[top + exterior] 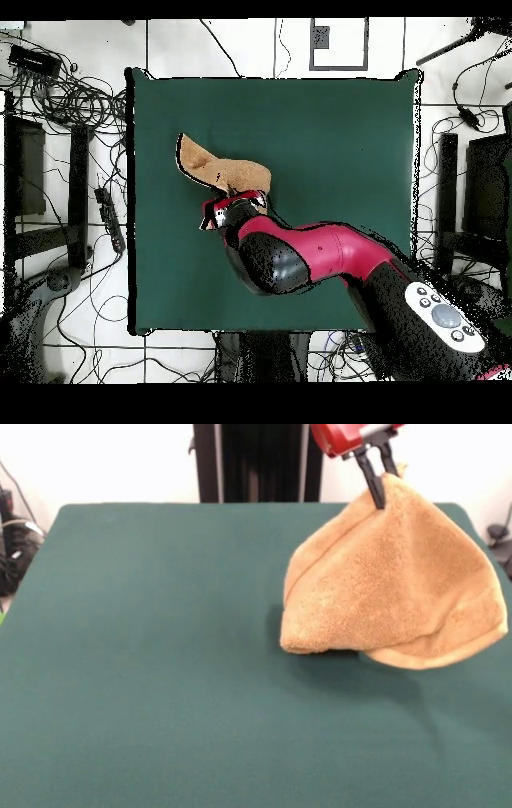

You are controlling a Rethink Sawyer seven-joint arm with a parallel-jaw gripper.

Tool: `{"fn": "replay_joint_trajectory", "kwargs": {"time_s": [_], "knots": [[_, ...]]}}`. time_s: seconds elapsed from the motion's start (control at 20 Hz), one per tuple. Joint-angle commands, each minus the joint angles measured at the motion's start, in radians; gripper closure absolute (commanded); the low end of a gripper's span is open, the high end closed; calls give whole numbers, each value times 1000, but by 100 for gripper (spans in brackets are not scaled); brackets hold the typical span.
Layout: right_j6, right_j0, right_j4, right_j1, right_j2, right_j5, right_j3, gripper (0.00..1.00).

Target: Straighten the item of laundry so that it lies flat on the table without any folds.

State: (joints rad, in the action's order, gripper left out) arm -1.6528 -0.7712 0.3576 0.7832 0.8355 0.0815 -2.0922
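Note:
The tan-orange terry towel [392, 584] hangs from my gripper [378, 484] in a draped cone, its top corner pinched between the two black fingers [373, 480]. Its lower folds curl just above or touching the dark green table [160, 664] at the right side; I cannot tell which. The gripper is shut on the towel's corner. In the overhead view the towel [215, 170] shows as a bunched shape at the table's left, beside the red and black arm [300, 255], which covers part of it. The bands and the care tag do not show.
The arm reaches over the table [330, 130] from the bottom right in the overhead view. Cables and equipment [70, 100] lie on the floor around the table. The robot's dark pedestal [256, 464] stands at the far edge.

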Motion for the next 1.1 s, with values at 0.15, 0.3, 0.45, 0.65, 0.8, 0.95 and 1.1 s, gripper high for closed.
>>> {"fn": "replay_joint_trajectory", "kwargs": {"time_s": [0.15,0.3,0.45,0.65,0.8,0.95,1.1], "knots": [[-127,-40,-95,49,207,92,-77,100],[-151,-75,-172,71,285,152,-102,100],[-151,-101,-220,67,339,183,-112,100],[-142,-135,-286,93,395,246,-117,100],[-141,-167,-336,104,452,298,-116,100],[-123,-175,-341,71,445,311,-116,100],[-88,-199,-331,31,456,324,-118,100]]}}
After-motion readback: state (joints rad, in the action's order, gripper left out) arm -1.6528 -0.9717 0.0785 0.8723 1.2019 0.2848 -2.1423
